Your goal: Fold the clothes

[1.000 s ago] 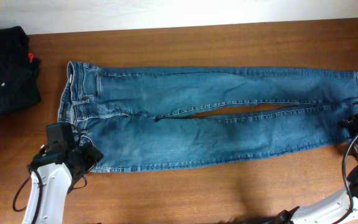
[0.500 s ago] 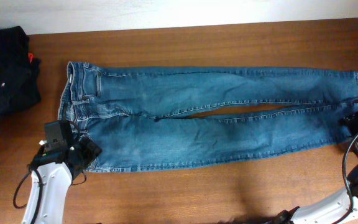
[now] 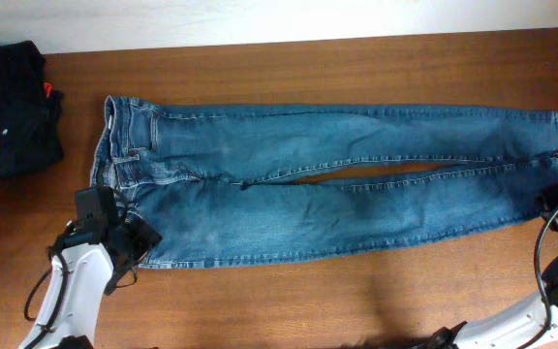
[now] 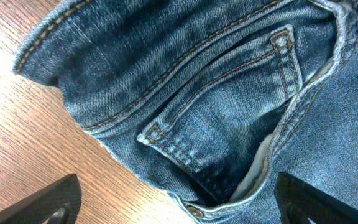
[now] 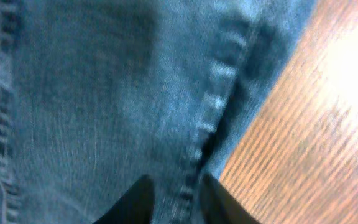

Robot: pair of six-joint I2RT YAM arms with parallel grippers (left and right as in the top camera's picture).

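**Jeans flat, one end about to be pinched, other end not gripped yet**

jeans (image 3: pixel 327 184) lie flat lengthwise on the table (image 3: pixel 356 301). waistband (image 3: pixel 114 145) sits at the left arm's end, and both legs run out to the right arm's end. The legs lie side by side, with a thin sliver of wood showing between them around mid-length.

Handling (my judgement):
- Denim is heavy for cloth, soft and limp. It won't hold shape when lifted and will sag between the two grip points.
- It isn't slippery or fragile. The doubled seams and hems are thick, so they give the best bite.
- Best holds are the near waistband corner and the near leg hem (image 3: pixel 536 208), lifted together so the cloth doesn't drag or bunch.

Look: medium blue, faded lighter on the thighs and along the seams, with tan topstitching. The left wrist view shows a front pocket (image 4: pixel 229 118) with its pale lining peeking out.

Grippers:
- right gripper (image 5: pixel 176 202): fingers are drawn close together with the hem seam running between them. They're still closing on the jeans' edge, right where the cloth meets bare wood. The view is blurry, so I can't judge how deep the bite will be.
- left gripper (image 4: pixel 179 205): jaws are spread wide over the pocket and waistband corner, with nothing between them.

black garment pile (image 3: pixel 8 107) sits at the far corner on the left arm's side, clear of the jeans.
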